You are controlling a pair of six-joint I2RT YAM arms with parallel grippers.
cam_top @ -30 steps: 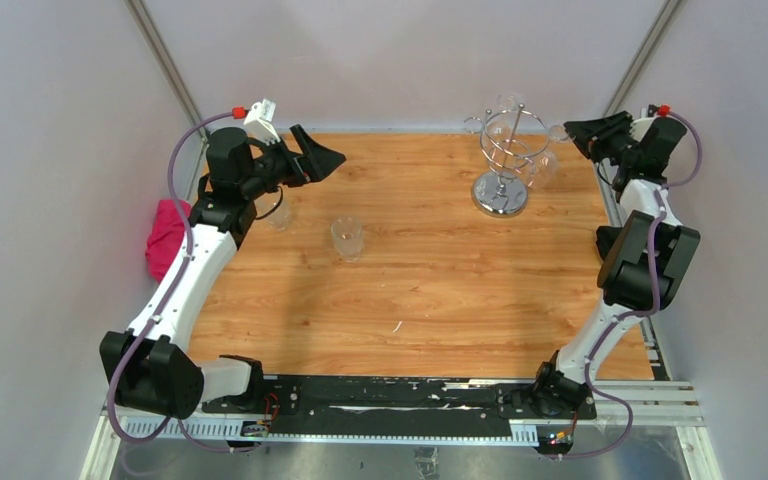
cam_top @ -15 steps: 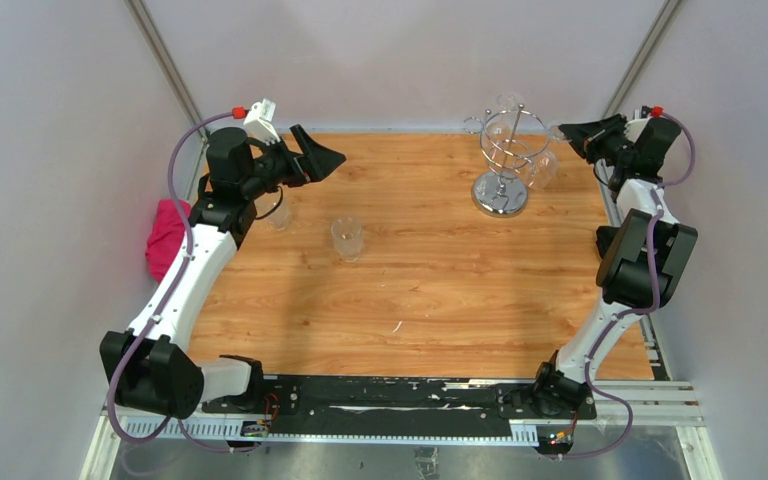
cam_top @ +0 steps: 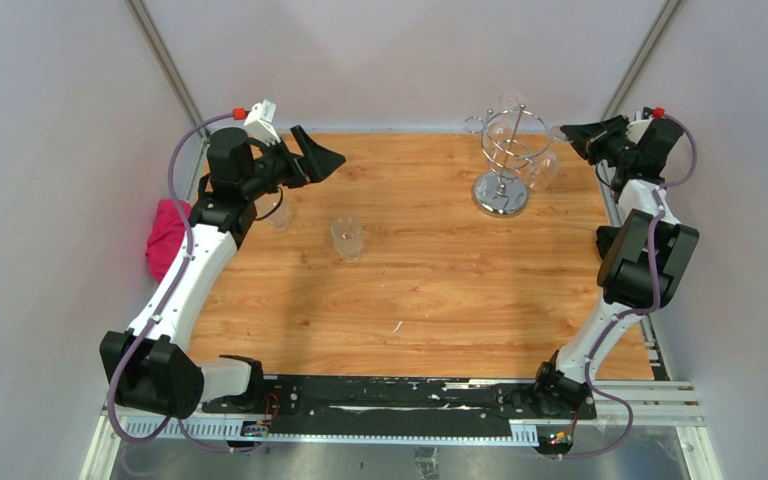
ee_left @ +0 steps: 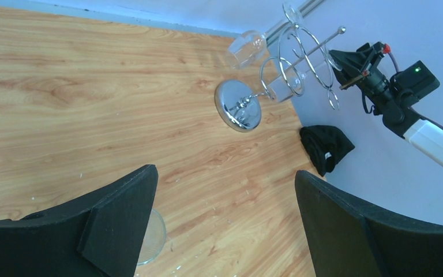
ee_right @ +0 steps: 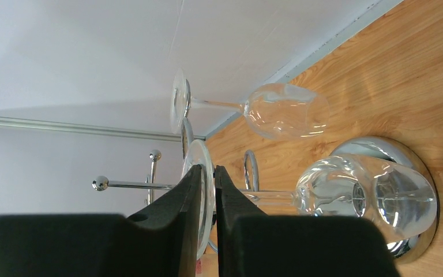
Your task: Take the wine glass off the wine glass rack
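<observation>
The chrome wine glass rack (cam_top: 507,150) stands at the back right of the table on its round mirrored base (cam_top: 500,194). Clear wine glasses hang upside down on its hooks. My right gripper (cam_top: 565,131) is at the rack's right side, shut on the flat foot (ee_right: 207,164) of one hanging wine glass (ee_right: 375,196). The glass's stem still lies in a hook. A second wine glass (ee_right: 287,109) hangs behind it. My left gripper (cam_top: 323,156) is open and empty at the back left, far from the rack (ee_left: 300,69).
A short clear glass (cam_top: 347,238) stands left of the table's middle, and another glass (cam_top: 278,212) stands under my left arm. A pink cloth (cam_top: 165,236) lies off the left edge. A black cloth (ee_left: 326,147) lies near the right edge.
My right wrist has stayed in place, and its fingertips have come closer together at the rack. The left arm has not moved.
</observation>
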